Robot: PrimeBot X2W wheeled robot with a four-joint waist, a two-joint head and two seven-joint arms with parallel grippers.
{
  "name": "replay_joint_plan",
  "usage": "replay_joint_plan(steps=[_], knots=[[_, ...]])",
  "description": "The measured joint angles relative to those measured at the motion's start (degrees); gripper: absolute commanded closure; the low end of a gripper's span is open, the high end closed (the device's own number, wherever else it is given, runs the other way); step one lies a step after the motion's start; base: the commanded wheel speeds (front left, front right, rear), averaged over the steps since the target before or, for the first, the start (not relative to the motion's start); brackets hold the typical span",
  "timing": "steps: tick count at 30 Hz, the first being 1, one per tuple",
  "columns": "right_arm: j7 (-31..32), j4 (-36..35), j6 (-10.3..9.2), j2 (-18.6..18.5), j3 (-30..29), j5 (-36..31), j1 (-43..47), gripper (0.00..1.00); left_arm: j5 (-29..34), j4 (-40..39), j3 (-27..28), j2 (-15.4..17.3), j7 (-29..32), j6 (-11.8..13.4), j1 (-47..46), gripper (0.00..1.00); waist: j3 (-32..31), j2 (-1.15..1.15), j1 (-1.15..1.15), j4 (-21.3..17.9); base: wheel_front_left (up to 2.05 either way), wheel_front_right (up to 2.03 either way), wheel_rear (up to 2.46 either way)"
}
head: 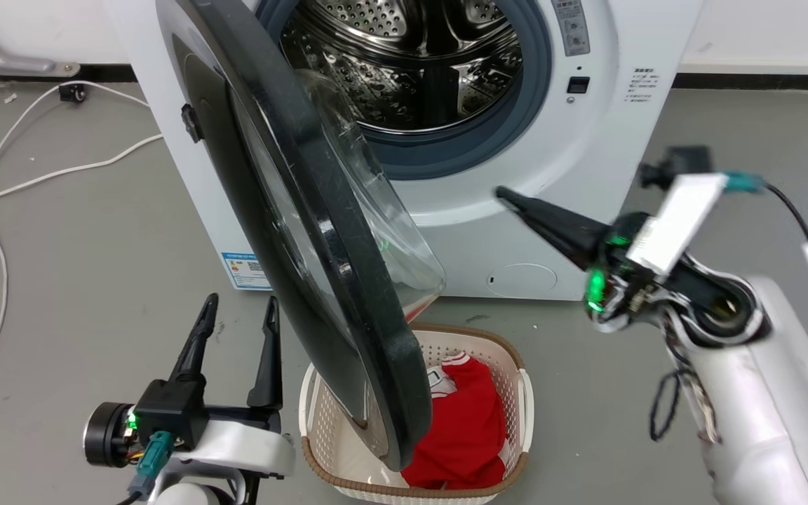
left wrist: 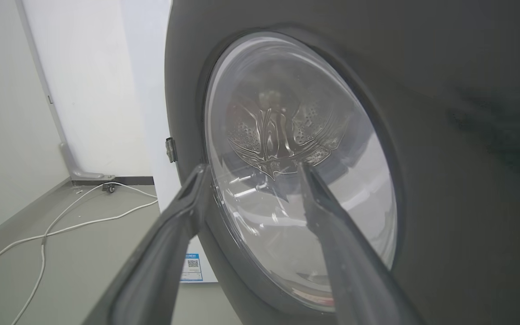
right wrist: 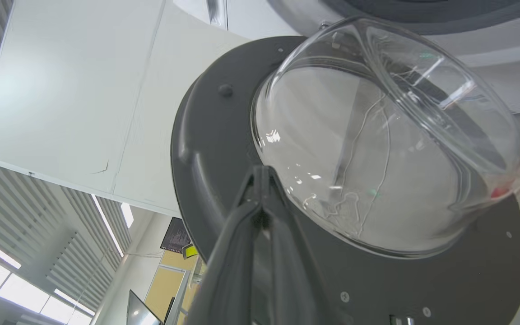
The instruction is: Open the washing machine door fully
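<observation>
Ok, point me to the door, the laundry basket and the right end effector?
washing machine door [head: 337,280]: head view, black outer rim.
laundry basket [head: 520,414]: head view, right wall.
right end effector [head: 508,198]: head view, closed fingertips.

Door and basket before open drum

Our left gripper sat low, its two fingers wide apart and pointing up. Our right gripper pointed left, its fingers pressed together.
</observation>
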Motion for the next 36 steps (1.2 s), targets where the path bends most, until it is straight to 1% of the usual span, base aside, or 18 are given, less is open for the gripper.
replay_joint_plan(steps=[3,4,9,10,11,12,16,20,24,28,32,34,36], knots=[[-5.15,-3.83,0.0,-1.01,-3.87,0.09,4.89,1.0,0.0,-0.25,1.11,-0.01,0.0,0.07,0.2,0.0,-0.09,0.0,0.0,-0.65,0.0,0.0,0.0],[-9.07,-7.75,0.0,-1.57,-6.93,0.35,10.95,1.0,0.02,-0.45,2.14,0.0,0.0,0.08,0.83,0.0,-0.49,0.0,0.0,-1.34,0.0,0.0,0.0],[-15.12,-12.55,0.0,-1.79,-10.21,-1.05,21.32,1.0,0.2,-0.7,3.33,-0.01,0.0,0.08,1.93,0.0,-1.29,0.0,0.0,-2.45,0.0,0.0,0.0],[-16.35,-13.28,0.0,-1.7,-10.78,-1.21,23.31,0.78,0.27,-0.69,3.49,0.0,0.0,0.07,2.28,0.0,-1.5,0.0,0.0,-2.62,0.0,0.0,0.0],[-17.52,-14.1,0.0,-1.56,-11.06,-1.86,25.05,0.44,0.4,-0.67,3.59,-0.01,0.0,0.07,2.5,0.0,-1.61,0.0,0.0,-2.78,0.0,0.0,0.0],[-19.0,-14.89,0.0,-1.35,-11.37,-2.66,26.66,0.0,0.51,-0.67,3.67,-0.02,0.0,0.05,2.54,0.0,-1.72,0.0,0.0,-2.89,0.0,0.0,0.0],[-25.49,-17.75,0.0,-0.86,-11.85,-7.71,32.06,0.0,0.58,-0.46,3.83,-0.02,0.0,-0.02,2.69,0.0,-2.12,0.0,0.0,-3.02,0.0,0.0,0.0],[-34.42,-18.67,0.0,-0.89,-11.95,-18.76,34.96,0.0,0.66,-0.38,3.91,-0.01,0.0,-0.11,2.93,0.0,-2.3,0.0,0.0,-3.04,0.0,0.0,0.0],[-43.51,-18.41,0.0,-0.93,-13.27,-33.72,35.71,0.0,0.77,-0.23,4.02,-0.01,0.0,-0.34,2.97,0.0,-2.48,0.0,0.0,-3.0,0.0,0.0,0.0],[-50.18,-19.2,0.0,-0.76,-15.55,-50.63,35.5,0.0,0.77,-0.2,4.2,-0.01,0.0,-0.35,2.97,0.0,-2.53,0.0,0.0,-3.0,0.0,0.0,0.0],[-53.46,-23.47,0.01,-0.51,-16.8,-68.64,35.06,0.0,0.77,-0.24,4.25,-0.01,0.0,-0.35,2.97,0.0,-2.43,0.0,0.01,-2.88,0.0,0.0,0.0],[-54.11,-26.03,0.01,-0.19,-16.82,-75.52,35.0,0.0,0.77,-0.37,4.27,-0.02,0.0,-0.34,2.97,0.0,-2.41,0.0,0.0,-2.78,0.0,0.0,0.0],[-54.33,-28.41,0.01,0.23,-16.46,-81.04,35.48,0.0,0.81,-0.46,4.32,-0.02,0.0,-0.34,2.97,0.0,-2.41,0.0,0.01,-2.67,0.0,0.0,0.0]])
